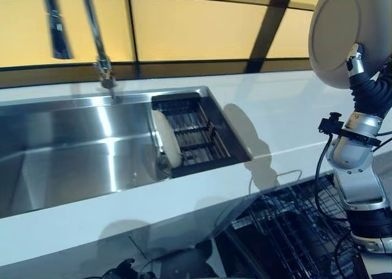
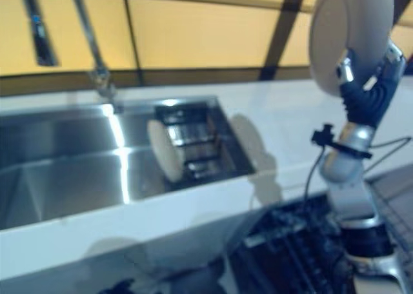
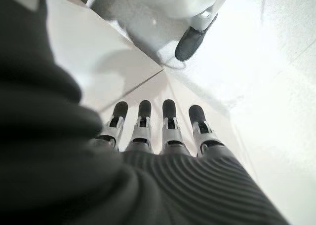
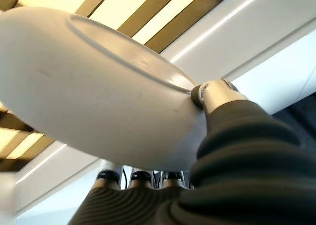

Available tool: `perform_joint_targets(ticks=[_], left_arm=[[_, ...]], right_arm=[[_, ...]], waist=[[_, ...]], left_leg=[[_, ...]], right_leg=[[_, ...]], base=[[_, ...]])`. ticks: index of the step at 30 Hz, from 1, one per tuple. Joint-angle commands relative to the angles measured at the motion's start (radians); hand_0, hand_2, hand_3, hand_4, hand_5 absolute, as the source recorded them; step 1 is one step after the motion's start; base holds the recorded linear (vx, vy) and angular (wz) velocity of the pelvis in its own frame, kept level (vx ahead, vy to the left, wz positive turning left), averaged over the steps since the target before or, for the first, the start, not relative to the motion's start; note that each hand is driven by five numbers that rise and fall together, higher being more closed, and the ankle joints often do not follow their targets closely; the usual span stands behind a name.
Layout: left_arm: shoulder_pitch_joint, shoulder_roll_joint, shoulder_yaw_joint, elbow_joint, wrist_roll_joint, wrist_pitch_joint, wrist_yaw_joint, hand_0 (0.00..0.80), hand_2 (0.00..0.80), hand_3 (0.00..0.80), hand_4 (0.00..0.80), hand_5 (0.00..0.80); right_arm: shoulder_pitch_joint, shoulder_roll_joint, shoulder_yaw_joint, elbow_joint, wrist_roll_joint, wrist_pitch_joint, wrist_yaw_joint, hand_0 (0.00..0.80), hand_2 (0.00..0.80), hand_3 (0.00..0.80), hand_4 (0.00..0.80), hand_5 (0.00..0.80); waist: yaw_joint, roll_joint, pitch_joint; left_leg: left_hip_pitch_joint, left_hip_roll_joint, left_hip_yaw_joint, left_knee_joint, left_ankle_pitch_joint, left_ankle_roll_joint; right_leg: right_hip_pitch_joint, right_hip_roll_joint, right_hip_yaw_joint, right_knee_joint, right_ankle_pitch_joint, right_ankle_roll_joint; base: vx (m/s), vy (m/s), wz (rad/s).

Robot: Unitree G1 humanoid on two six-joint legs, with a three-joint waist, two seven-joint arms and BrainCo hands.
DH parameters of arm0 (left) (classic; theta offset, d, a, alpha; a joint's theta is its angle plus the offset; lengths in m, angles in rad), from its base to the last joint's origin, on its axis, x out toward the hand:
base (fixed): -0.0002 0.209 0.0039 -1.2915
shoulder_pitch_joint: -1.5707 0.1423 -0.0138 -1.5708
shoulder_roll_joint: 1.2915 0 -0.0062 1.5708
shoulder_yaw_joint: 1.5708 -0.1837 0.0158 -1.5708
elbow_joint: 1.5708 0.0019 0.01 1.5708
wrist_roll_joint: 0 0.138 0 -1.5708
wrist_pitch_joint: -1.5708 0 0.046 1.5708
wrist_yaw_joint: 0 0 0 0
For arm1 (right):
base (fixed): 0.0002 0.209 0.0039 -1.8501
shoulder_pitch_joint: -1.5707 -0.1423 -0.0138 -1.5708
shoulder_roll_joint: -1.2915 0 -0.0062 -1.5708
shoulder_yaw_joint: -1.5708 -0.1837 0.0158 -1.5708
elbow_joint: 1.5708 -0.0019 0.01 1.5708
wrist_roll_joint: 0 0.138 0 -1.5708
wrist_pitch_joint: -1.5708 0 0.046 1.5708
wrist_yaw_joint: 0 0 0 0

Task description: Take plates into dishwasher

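Note:
My right hand (image 1: 366, 86) is raised high at the right and shut on a white plate (image 1: 343, 31), which it holds nearly upright above the counter. In the right wrist view the thumb (image 4: 213, 93) presses on the plate's (image 4: 98, 92) face and the fingers sit behind it. A second white plate (image 1: 166, 138) stands on edge in the dark drain rack (image 1: 199, 129) at the sink's right end. Below the counter at the lower right, the dishwasher's wire rack (image 1: 294, 230) is pulled out. My left hand (image 3: 153, 131) just shows at the bottom edge of both eye views, fingers straight, holding nothing.
The steel sink (image 1: 67, 150) fills the left half, with a tall faucet (image 1: 98, 40) behind it. A white counter (image 1: 282, 114) runs between the sink and my right arm. Yellow panels line the back wall.

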Motion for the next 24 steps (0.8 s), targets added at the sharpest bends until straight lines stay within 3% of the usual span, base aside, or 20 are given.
perform_joint_targets(ticks=[1, 5, 6, 10, 19, 24], left_arm=[[-0.04, 0.024, 0.013, 0.019, 0.011, -0.011, 0.018, 0.0, 0.0, 0.0, 0.0, 0.0], [-0.042, 0.028, 0.025, 0.012, 0.0, -0.011, 0.036, 0.0, 0.0, 0.0, 0.0, 0.0], [-0.049, 0.031, 0.033, 0.007, 0.008, -0.012, 0.032, 0.0, 0.0, 0.0, 0.0, 0.0], [-0.076, 0.027, 0.024, -0.014, 0.013, -0.025, 0.024, 0.0, 0.0, 0.0, 0.0, 0.0], [-0.125, -0.026, -0.001, -0.044, -0.019, -0.043, 0.026, 0.0, 0.0, 0.0, 0.0, 0.0], [-0.139, -0.043, 0.001, -0.035, -0.044, -0.043, 0.034, 0.0, 0.0, 0.0, 0.0, 0.0]], right_arm=[[-0.058, -0.031, -0.047, -0.024, -0.03, -0.054, -0.035, 0.8, 0.8, 0.8, 0.8, 0.8], [-0.059, -0.039, -0.038, -0.03, -0.02, -0.064, -0.047, 0.8, 0.8, 0.8, 0.8, 0.8], [-0.057, -0.05, -0.041, -0.031, -0.011, -0.064, -0.05, 0.8, 0.8, 0.8, 0.8, 0.8], [-0.058, -0.086, -0.044, -0.041, 0.0, -0.032, -0.052, 0.8, 0.8, 0.8, 0.8, 0.8], [-0.037, -0.121, -0.067, -0.002, 0.019, -0.038, 0.009, 0.8, 0.8, 0.8, 0.8, 0.8], [-0.001, -0.102, -0.073, 0.032, -0.001, -0.038, 0.034, 0.8, 0.8, 0.8, 0.8, 0.8]], waist=[[0.004, 0.015, 0.034], [0.005, 0.016, 0.04], [0.004, 0.018, 0.042], [-0.006, 0.02, 0.056], [-0.057, 0.063, 0.11], [-0.091, 0.088, 0.134]], left_leg=[[-0.01, -0.055, 0.017, 0.017, -0.081, 0.094], [-0.017, -0.022, 0.054, 0.019, -0.062, 0.074], [-0.027, -0.004, 0.055, 0.022, -0.049, 0.06], [-0.076, 0.028, 0.028, 0.037, -0.016, 0.026], [-0.147, 0.068, -0.028, 0.033, 0.043, -0.041], [-0.162, 0.088, -0.026, 0.019, 0.065, -0.062]], right_leg=[[0.1, -0.067, 0.007, 0.064, 0.016, 0.051], [0.106, -0.027, -0.028, 0.017, -0.044, 0.042], [0.116, 0.003, -0.027, -0.014, -0.09, 0.032], [0.117, 0.054, -0.004, -0.05, -0.148, 0.02], [0.058, 0.095, 0.024, -0.059, -0.176, -0.044], [0.028, 0.104, 0.03, -0.052, -0.183, -0.062]], base=[[-0.067, -0.2, -0.9], [-0.116, -0.338, -0.46], [-0.105, -0.35, -0.26], [-0.128, -0.323, -0.28], [-0.127, -0.16, -0.09], [-0.081, -0.085, 0.01]])
